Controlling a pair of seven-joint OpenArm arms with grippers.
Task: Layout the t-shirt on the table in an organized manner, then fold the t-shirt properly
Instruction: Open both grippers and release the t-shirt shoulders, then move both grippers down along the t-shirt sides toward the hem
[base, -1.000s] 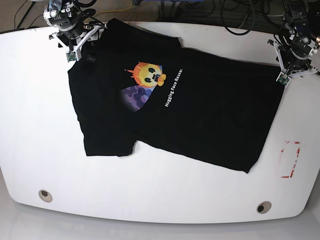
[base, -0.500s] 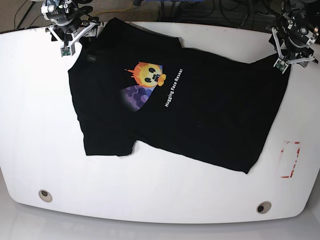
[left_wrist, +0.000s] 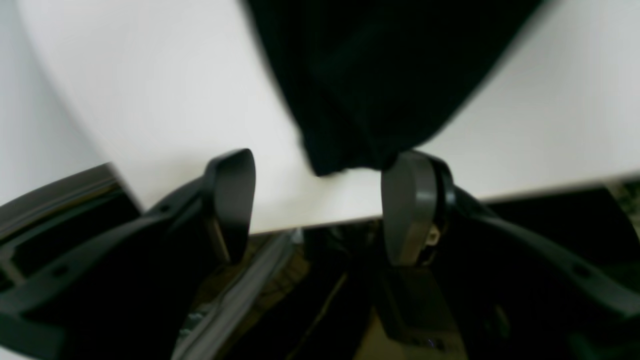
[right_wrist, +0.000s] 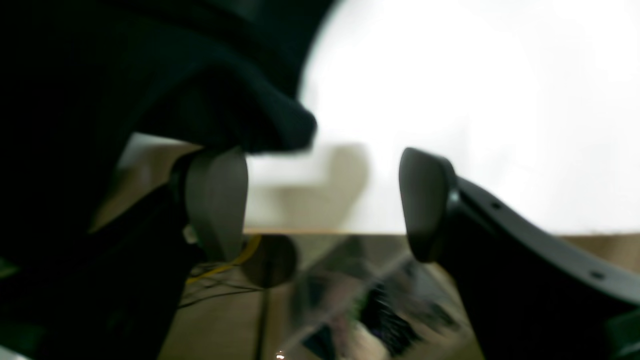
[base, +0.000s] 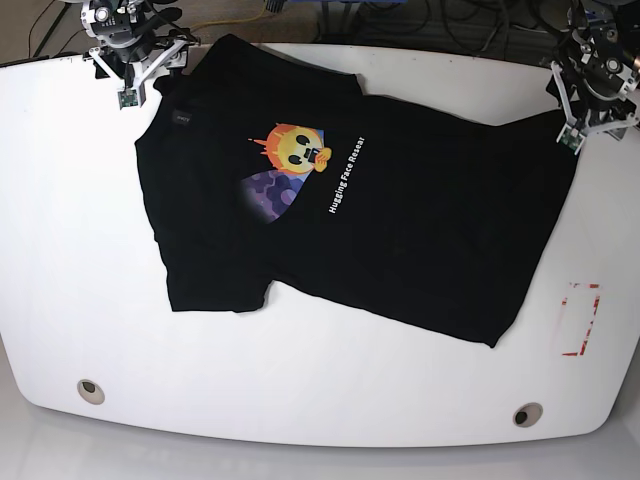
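The black t-shirt (base: 380, 210) lies spread on the white table (base: 70, 250), collar to the left, hem to the right, flaming face graphic (base: 295, 148) facing up. My right gripper (base: 143, 70) hovers by the far left shoulder, open; in its wrist view the cloth (right_wrist: 175, 80) lies just ahead of the bare fingers (right_wrist: 217, 200). At the hem's far right corner my left gripper (base: 588, 112) is open too. The corner (left_wrist: 375, 75) is still in the air just past the fingertips (left_wrist: 407, 205), nothing between them.
A red dashed rectangle (base: 580, 320) marks the table's right side. Two metal grommets (base: 90, 390) (base: 527, 414) sit near the front edge. Cables (base: 470, 30) lie on the floor behind the table. Both grippers hang at the table's far edge.
Both grippers have opened wider and pulled back from the t-shirt toward the far edge. The shoulder and hem corner they were at are now free, still dropping to the table.
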